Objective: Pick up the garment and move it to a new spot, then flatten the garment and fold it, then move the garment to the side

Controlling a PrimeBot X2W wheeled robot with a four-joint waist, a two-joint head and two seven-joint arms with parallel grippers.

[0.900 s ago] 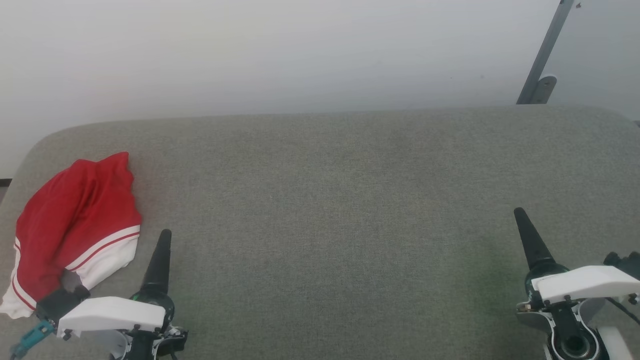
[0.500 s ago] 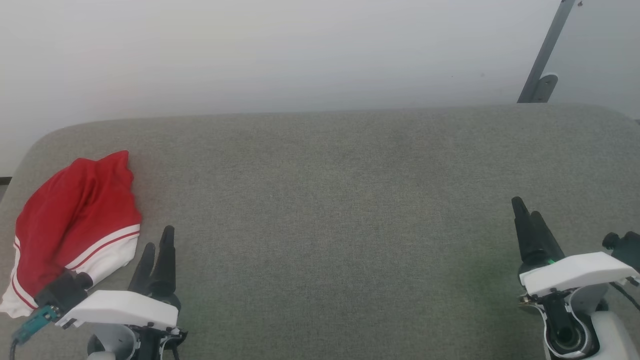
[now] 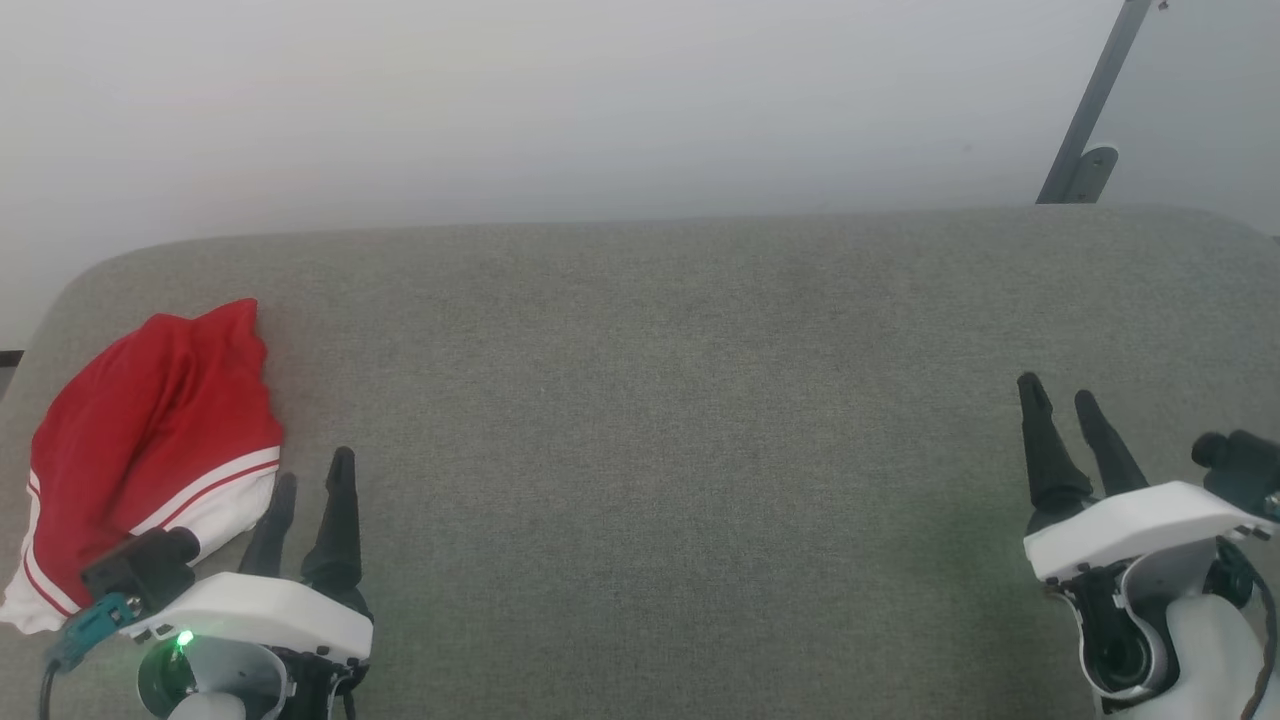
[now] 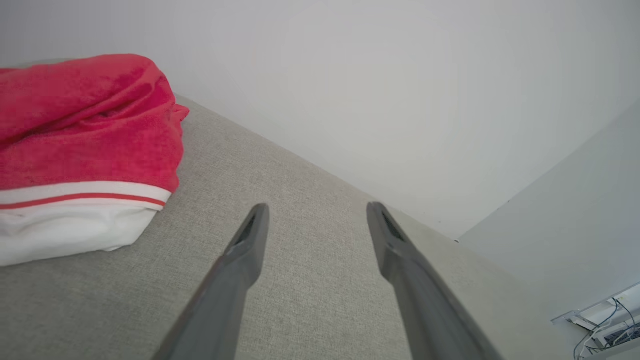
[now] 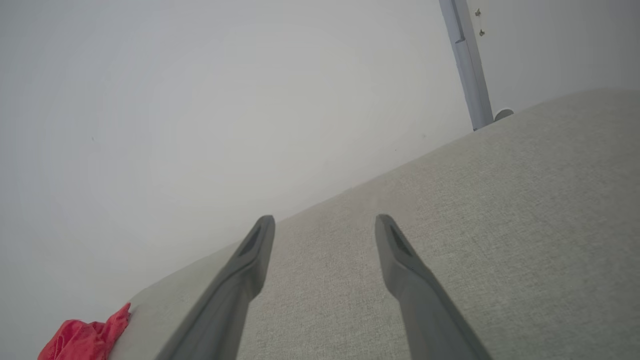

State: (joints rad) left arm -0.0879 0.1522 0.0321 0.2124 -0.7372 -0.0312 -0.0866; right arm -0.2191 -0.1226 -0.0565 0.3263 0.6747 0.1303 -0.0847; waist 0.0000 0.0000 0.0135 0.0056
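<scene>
End effectors [image 3: 314,468] [image 3: 1056,389] agape, seemingly empty, off garment [image 3: 150,420]

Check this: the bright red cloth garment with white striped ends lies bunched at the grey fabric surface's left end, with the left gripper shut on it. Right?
No: the left gripper is open, beside the garment, as the left wrist view shows. The rest holds.

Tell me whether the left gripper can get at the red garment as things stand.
Probably yes. The left gripper stands open right beside the garment, which lies just to its left on the grey cushion, with nothing between them.
</scene>
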